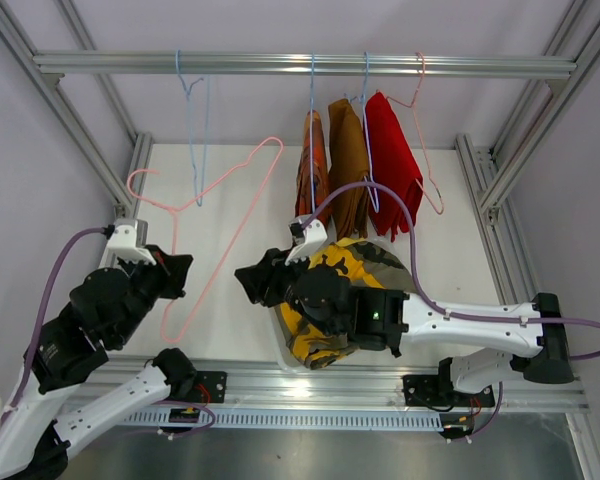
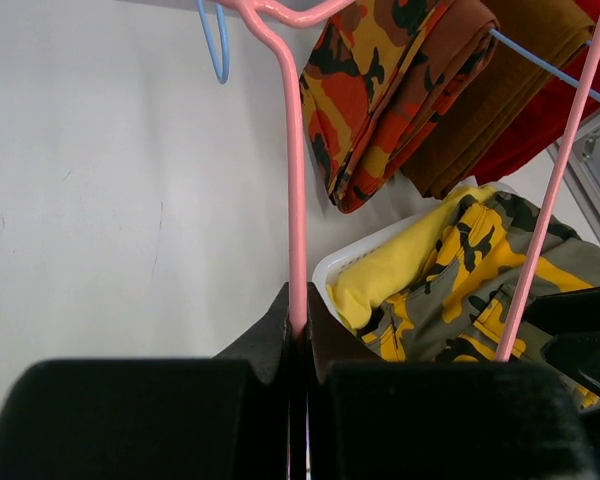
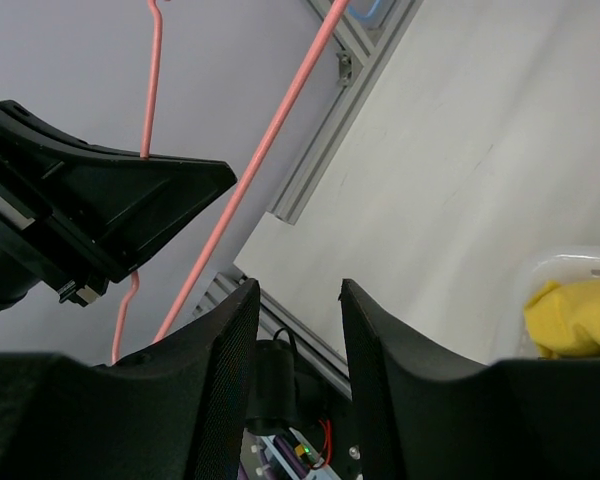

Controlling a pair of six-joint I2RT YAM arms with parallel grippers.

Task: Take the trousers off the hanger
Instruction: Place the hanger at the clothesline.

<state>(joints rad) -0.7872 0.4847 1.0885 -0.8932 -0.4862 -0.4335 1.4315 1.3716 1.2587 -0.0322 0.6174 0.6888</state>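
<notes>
Camouflage trousers [image 2: 465, 290] lie right of the left gripper [image 2: 298, 325], which clamps the pink hanger [image 2: 296, 200]. The right gripper [image 3: 298, 295] gapes empty.

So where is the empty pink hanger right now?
Top view, left side: the empty pink hanger is clamped in the left gripper, off the rail, left of the white basket.

We see orange-red patterned trousers [image 1: 313, 165], a brown pair [image 1: 348, 165] and a red pair [image 1: 392, 165] hanging folded; a yellow pair [image 2: 400, 270] and a grey-green camouflage pair [image 2: 485, 260] lie heaped together.
</notes>
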